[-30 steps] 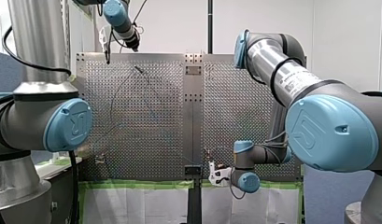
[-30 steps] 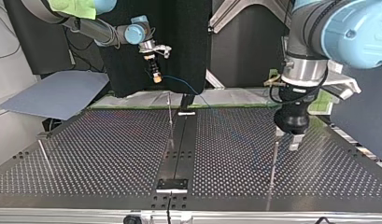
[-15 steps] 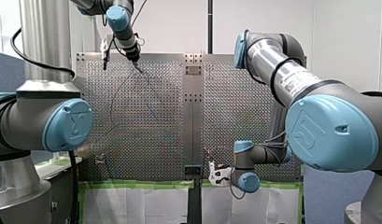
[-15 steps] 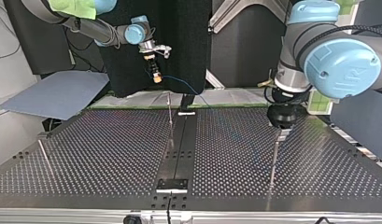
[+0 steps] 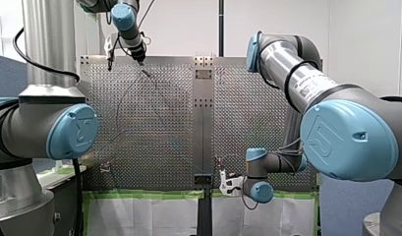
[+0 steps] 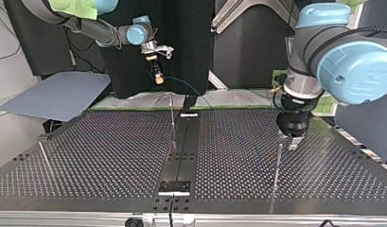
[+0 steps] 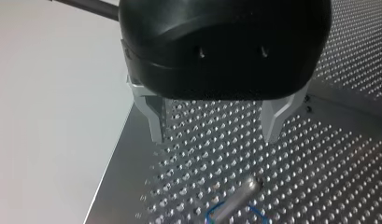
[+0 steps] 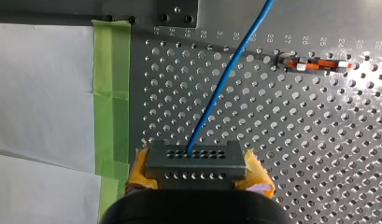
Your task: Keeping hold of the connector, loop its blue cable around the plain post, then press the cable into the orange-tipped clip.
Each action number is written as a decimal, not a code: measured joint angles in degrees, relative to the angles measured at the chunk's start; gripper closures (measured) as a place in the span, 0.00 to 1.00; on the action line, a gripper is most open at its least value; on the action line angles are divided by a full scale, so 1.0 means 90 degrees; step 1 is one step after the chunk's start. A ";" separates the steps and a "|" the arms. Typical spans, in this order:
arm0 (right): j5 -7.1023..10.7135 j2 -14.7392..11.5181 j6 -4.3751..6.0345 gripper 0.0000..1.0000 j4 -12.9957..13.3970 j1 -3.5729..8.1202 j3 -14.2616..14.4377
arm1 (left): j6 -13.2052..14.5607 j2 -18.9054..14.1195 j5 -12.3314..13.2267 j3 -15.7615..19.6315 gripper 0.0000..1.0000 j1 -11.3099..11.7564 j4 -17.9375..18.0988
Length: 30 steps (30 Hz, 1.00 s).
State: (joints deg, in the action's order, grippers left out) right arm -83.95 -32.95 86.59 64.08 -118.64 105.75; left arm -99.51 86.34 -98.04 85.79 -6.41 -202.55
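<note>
In the right wrist view my right gripper (image 8: 196, 164) is shut on a grey connector (image 8: 196, 158), gripped between yellow pads (image 8: 257, 171). Its blue cable (image 8: 226, 79) runs ahead over the perforated plate, past the orange-tipped clip (image 8: 317, 64). In the top view that gripper (image 6: 158, 78) hangs above the plate's far edge, with the cable (image 6: 184, 85) trailing off it. My left gripper (image 7: 215, 126) is open, its metal fingers (image 7: 153, 121) spread just above the plain post (image 7: 242, 192). A loop of blue cable (image 7: 235, 212) lies at the post's foot. The top view shows it (image 6: 293, 141) beside the post (image 6: 277, 163).
Green tape (image 8: 111, 84) and white paper (image 8: 39, 93) border the plate near my right gripper. In the top view another thin post (image 6: 44, 158) stands at the left, the clip's post (image 6: 172, 116) near the middle, and a grey-blue sheet (image 6: 58, 94) lies beyond the plate.
My left gripper has shifted around the top of the plain post, first away from the top camera, then back, turning its wrist. My right arm has stayed put with the connector.
</note>
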 joint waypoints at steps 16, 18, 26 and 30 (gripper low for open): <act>0.0001 -0.0001 0.0032 1.00 0.0001 0.0020 -0.0006 | 0.0060 0.0000 -0.0308 -0.0014 0.00 0.0043 0.0044; 0.0001 -0.0002 0.0034 1.00 0.0000 0.0021 -0.0006 | 0.0060 0.0000 -0.0261 -0.0014 0.00 0.0040 0.0045; 0.0000 -0.0002 0.0043 1.00 0.0001 0.0028 -0.0016 | 0.0025 0.0000 -0.0132 -0.0013 0.00 0.0029 0.0115; 0.0000 -0.0001 0.0054 1.00 0.0001 0.0028 -0.0022 | 0.0012 0.0001 -0.0141 -0.0013 0.00 0.0026 0.0188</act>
State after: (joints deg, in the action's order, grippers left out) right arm -83.94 -32.96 87.08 64.09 -118.38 105.56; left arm -99.40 86.35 -99.31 85.67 -6.17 -200.86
